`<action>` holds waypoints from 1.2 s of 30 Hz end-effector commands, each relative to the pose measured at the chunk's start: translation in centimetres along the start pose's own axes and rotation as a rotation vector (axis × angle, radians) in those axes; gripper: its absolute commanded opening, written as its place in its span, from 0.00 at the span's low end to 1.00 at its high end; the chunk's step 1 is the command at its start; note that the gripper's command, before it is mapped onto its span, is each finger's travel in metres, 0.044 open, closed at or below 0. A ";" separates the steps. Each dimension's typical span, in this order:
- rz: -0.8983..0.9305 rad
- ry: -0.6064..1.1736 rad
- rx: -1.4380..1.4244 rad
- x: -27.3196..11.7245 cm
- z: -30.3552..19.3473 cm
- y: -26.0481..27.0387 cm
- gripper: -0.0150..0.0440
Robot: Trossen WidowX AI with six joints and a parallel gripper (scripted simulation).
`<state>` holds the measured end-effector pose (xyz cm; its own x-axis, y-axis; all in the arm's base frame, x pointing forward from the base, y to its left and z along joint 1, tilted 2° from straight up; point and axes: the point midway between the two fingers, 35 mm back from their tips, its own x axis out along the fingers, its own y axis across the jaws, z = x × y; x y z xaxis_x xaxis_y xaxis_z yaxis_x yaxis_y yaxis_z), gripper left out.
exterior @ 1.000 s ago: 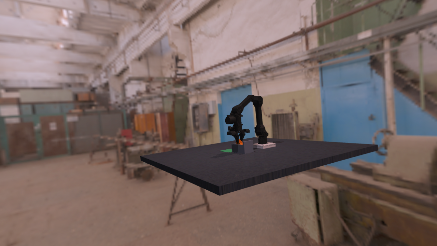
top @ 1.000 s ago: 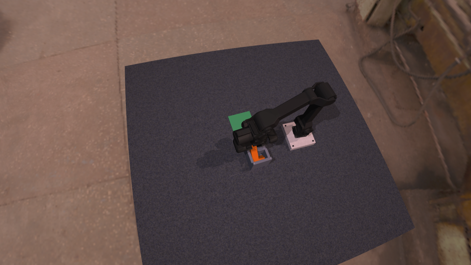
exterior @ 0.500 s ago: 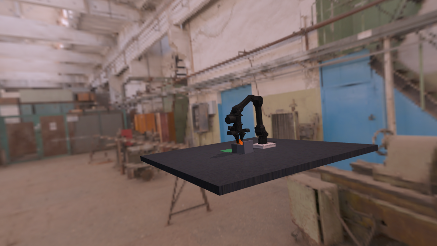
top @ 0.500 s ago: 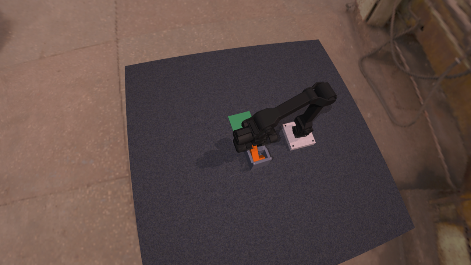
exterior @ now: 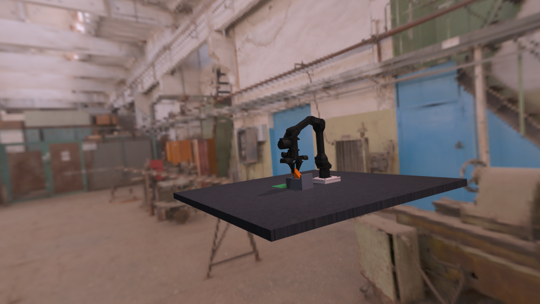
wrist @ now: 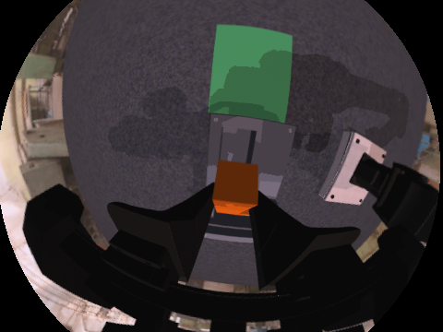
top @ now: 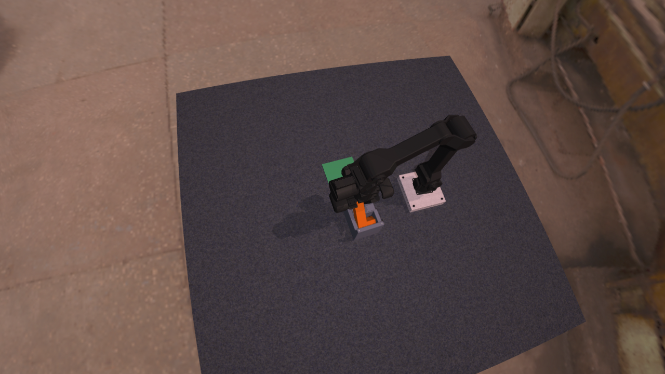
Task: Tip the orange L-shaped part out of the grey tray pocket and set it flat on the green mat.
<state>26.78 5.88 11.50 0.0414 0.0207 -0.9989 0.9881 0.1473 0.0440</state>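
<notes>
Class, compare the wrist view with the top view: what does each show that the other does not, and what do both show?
Only the wrist view shows the gripper shut on the raised end of the orange L-shaped part, one finger on each side. Only the top view shows the part's L-shaped foot low in the grey tray and the whole arm. Both show the green mat and white base plate.
</notes>
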 end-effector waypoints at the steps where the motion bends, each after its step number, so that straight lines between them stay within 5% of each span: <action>1: 0.006 0.007 0.002 -0.8 -0.1 0.0 0.25; 36: 0.006 0.008 0.002 -5.8 -0.1 0.0 0.25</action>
<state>26.59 5.82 17.11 0.0479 0.0265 -0.9985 0.9882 0.1441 0.0513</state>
